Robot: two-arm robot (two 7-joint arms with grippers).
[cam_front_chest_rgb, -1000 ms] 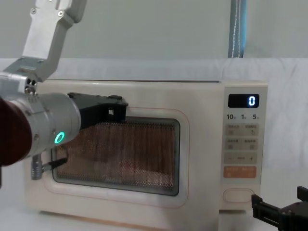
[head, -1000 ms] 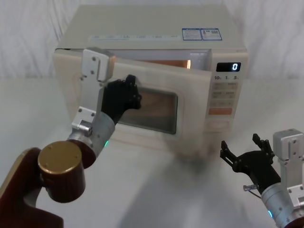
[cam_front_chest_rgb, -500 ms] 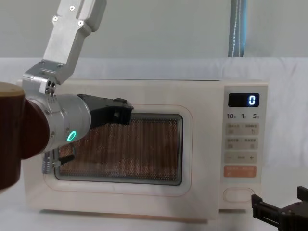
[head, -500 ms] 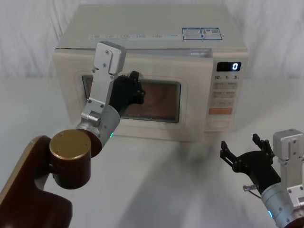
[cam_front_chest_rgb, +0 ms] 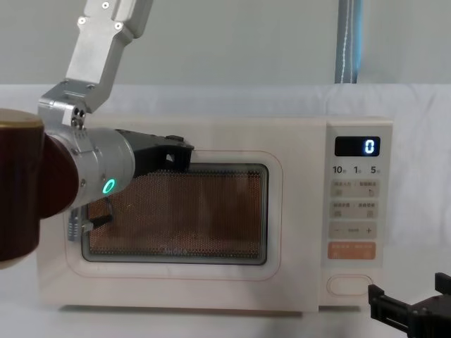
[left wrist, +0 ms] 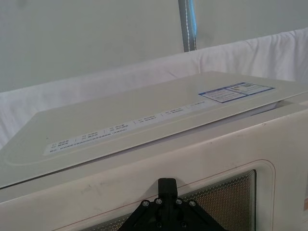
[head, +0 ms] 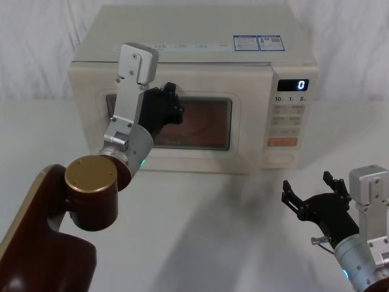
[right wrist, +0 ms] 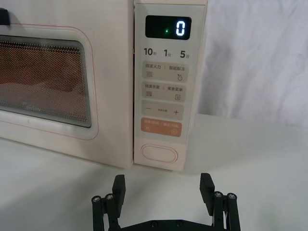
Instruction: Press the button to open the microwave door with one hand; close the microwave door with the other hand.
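The cream microwave door (head: 243, 125) with its dark window is almost shut but still slightly ajar. My left gripper (head: 171, 107) rests shut against the door's upper frame, above the left part of the window (cam_front_chest_rgb: 179, 156); in the left wrist view its tip (left wrist: 167, 186) sits just below the oven's top edge. The pill-shaped button (head: 278, 159) is at the bottom of the control panel (right wrist: 159, 153), untouched. My right gripper (head: 307, 184) hangs open low at the right, a short way in front of the button (right wrist: 162, 181), holding nothing.
The control panel's display (head: 292, 85) reads 0, with small keys and an orange key (head: 282, 142) above the button. The microwave stands on a white-covered table (head: 219, 231) with a white backdrop behind.
The door swung from wider ajar to almost shut as my left gripper moved in with it. The right arm has not moved.
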